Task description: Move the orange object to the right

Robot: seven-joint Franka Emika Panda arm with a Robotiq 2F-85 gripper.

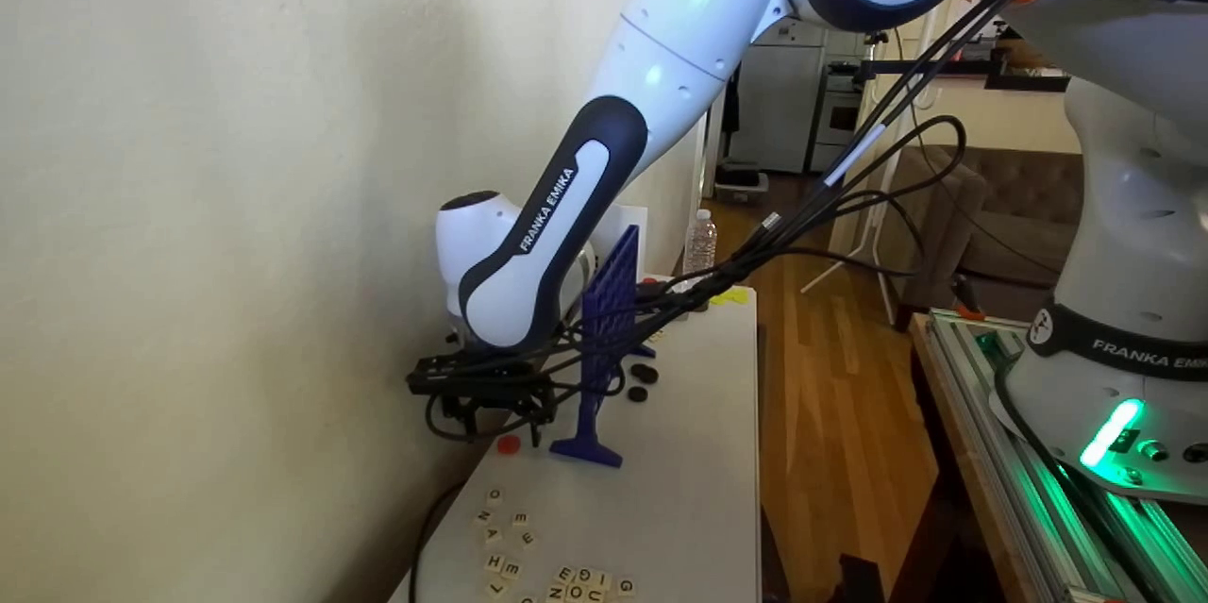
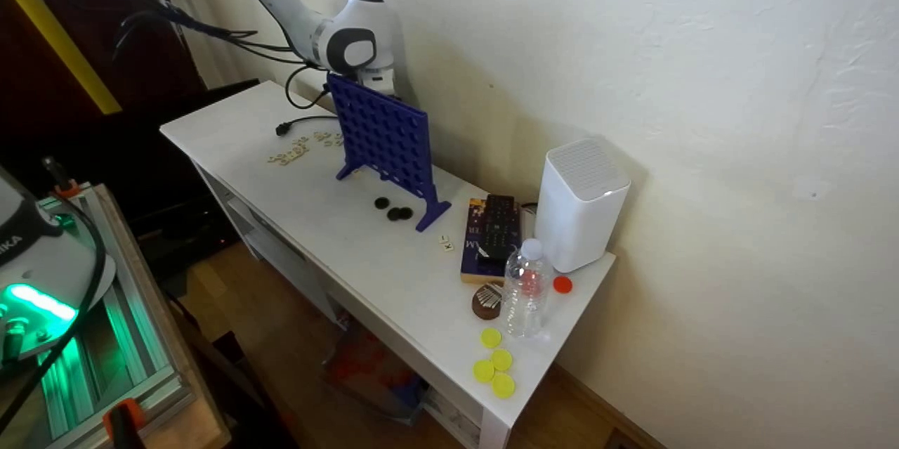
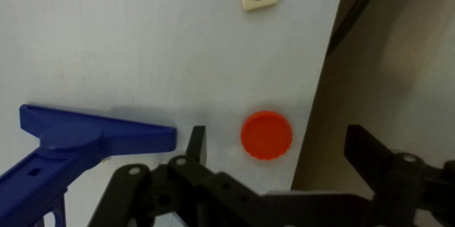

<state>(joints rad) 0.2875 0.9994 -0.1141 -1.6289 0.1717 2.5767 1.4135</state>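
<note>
The orange object, a flat round disc with a scalloped rim, lies on the white table close to its wall-side edge. It also shows in an exterior view as a small orange object beside the foot of the blue stand. My gripper is open above it, and the disc appears between the spread fingers, nearer the left finger in the wrist view. The right finger appears out past the table edge. Nothing is held. The blue stand hides the gripper's fingers and this disc in an exterior view.
The upright blue stand is right by the gripper; its foot sits left of the fingers. A wall runs along the table. Letter tiles, black discs, a bottle and another orange-red disc lie around.
</note>
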